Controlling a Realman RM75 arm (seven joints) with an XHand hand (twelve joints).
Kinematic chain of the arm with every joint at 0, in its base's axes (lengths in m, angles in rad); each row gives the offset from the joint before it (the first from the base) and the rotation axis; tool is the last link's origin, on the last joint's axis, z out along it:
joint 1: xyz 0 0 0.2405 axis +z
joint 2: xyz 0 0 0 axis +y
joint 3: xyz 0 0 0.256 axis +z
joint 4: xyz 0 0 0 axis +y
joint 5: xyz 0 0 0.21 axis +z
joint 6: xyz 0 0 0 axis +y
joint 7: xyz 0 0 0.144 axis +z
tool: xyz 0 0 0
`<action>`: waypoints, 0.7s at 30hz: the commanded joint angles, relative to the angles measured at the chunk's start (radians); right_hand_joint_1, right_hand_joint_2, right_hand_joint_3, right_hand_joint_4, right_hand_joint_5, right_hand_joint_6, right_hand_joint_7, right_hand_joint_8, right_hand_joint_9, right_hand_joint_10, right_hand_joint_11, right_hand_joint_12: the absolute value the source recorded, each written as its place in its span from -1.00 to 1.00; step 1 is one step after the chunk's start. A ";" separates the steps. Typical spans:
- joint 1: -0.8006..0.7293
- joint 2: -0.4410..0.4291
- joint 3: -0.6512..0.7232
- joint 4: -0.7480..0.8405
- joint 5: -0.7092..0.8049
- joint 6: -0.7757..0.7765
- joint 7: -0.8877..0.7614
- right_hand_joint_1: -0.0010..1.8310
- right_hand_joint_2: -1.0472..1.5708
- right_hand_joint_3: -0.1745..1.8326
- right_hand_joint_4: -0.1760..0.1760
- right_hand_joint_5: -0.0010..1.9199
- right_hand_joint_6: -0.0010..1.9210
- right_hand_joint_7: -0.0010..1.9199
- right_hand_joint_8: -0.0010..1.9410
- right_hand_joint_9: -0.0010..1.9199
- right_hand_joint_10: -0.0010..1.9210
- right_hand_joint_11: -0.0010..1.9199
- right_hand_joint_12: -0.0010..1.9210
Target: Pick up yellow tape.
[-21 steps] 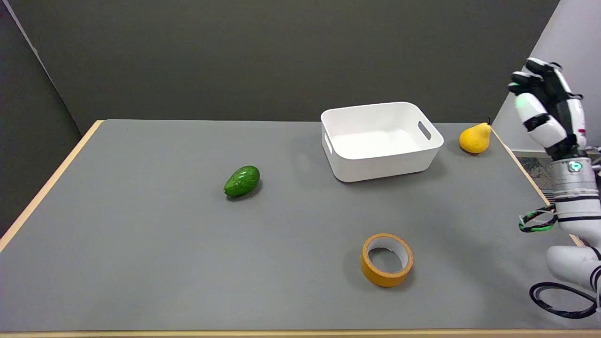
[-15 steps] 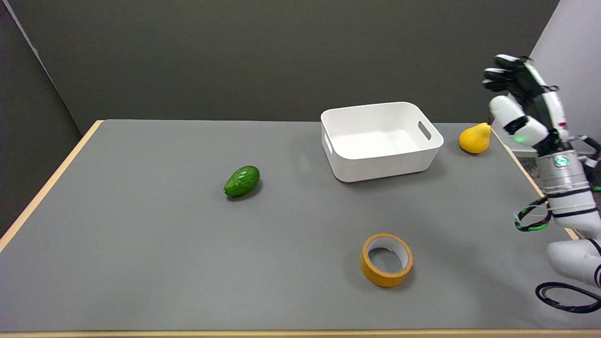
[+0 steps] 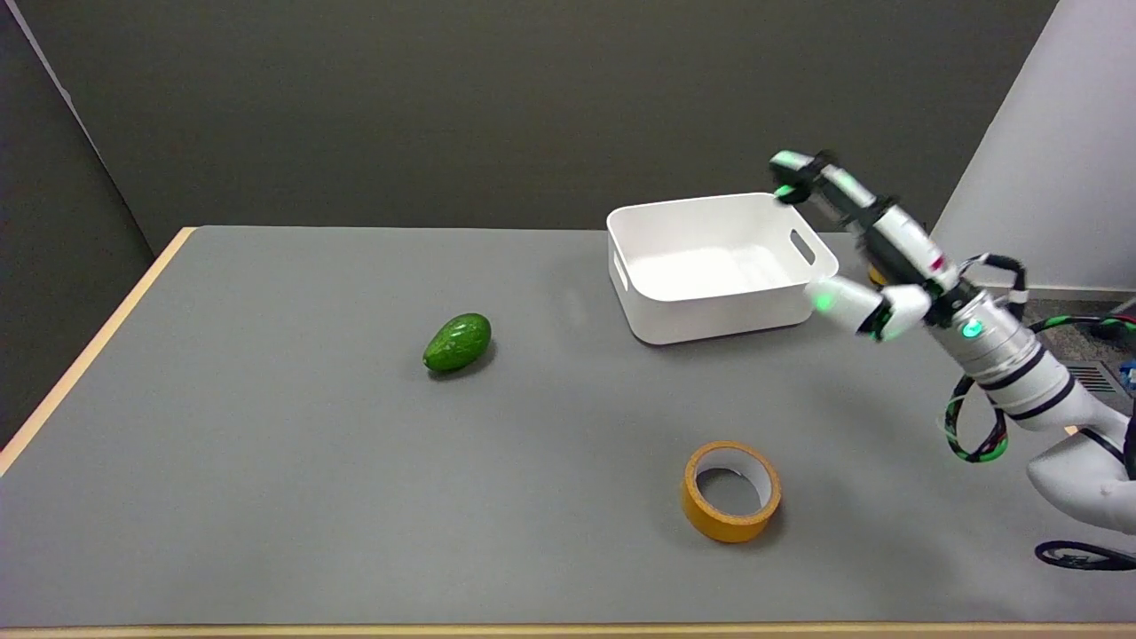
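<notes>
Right hand (image 3: 865, 248): swung in from the table's right edge, now raised beside the white bin (image 3: 719, 264), fingers spread, holding nothing. Yellow tape (image 3: 731, 491): unmoved, flat on table's near side, well apart. Approach under way; no grasp yet.

No readable text, label, brand name, number or sign appears anywhere in the head view. The roll of yellow tape (image 3: 731, 491), lying flat on the grey table (image 3: 266, 461), shows plain sides and a bare white core. The white plastic bin with cut-out handles (image 3: 719, 264) is unmarked, as is the green avocado (image 3: 457, 342). The robot's black-and-white right hand (image 3: 856, 244) carries a small red patch on its back, too small and blurred to read; glowing green lights on it form no characters.
</notes>
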 commanded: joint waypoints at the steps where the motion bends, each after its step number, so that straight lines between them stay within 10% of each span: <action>1: -0.366 -0.038 0.324 0.403 -0.546 -0.189 -0.062 -0.52 0.17 0.03 -0.25 -0.96 -0.89 -1.00 -0.94 -1.00 -0.92 -1.00 -0.10; 14: -0.525 -0.132 0.450 0.381 -0.466 -0.127 -0.423 -0.52 0.15 0.08 -0.09 -0.92 -0.93 -0.92 -0.85 -0.98 -0.84 -1.00 -0.25; 21: -0.533 -0.136 0.432 0.377 -0.476 -0.135 -0.503 -0.62 0.14 0.04 -0.37 -0.96 -0.72 -0.99 -0.85 -1.00 -0.73 -1.00 -0.45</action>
